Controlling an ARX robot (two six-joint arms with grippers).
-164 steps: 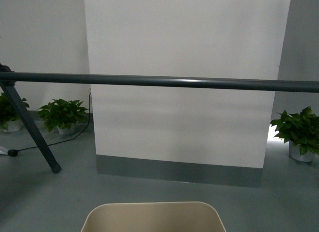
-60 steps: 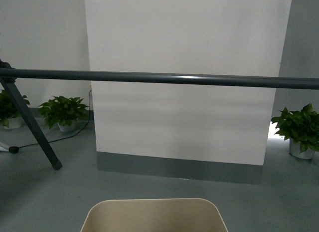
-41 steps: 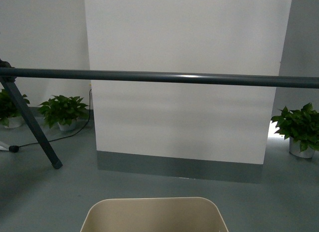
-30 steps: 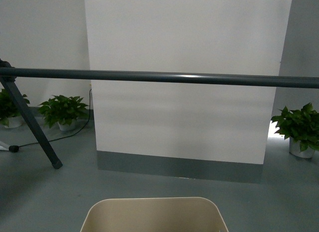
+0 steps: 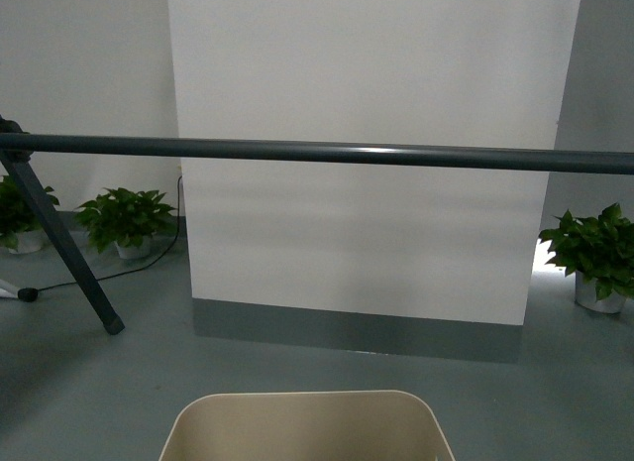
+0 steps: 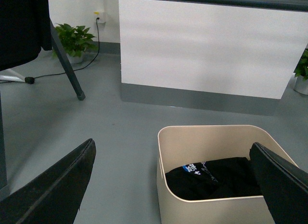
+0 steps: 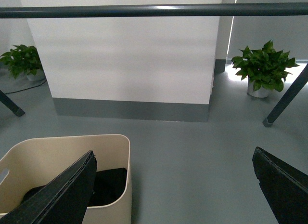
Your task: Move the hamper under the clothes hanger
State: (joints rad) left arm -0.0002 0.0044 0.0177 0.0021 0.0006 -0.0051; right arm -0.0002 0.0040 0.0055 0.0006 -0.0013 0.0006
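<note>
Left gripper: I see its two dark fingers spread wide. One is out over the floor. The other overlaps the hamper's near rim in my wrist view. I cannot tell whether it touches.
Right gripper: jaws wide apart too. One finger overlaps the hamper's mouth. The other hangs over bare floor. Nothing is held.
Hamper: beige plastic, rounded corners, smooth rolled rim. A slot handle shows inside one wall in the right wrist view. It sits on the grey floor, low and centred in my front view, between the two grippers.
Contents: dark clothes with a bit of white and blue print lie in the bottom.
Hanger: dark grey bar runs level across the front view, above and beyond the hamper. One splayed leg stands at the left.
Background: white panel with grey base; potted plants either side.
</note>
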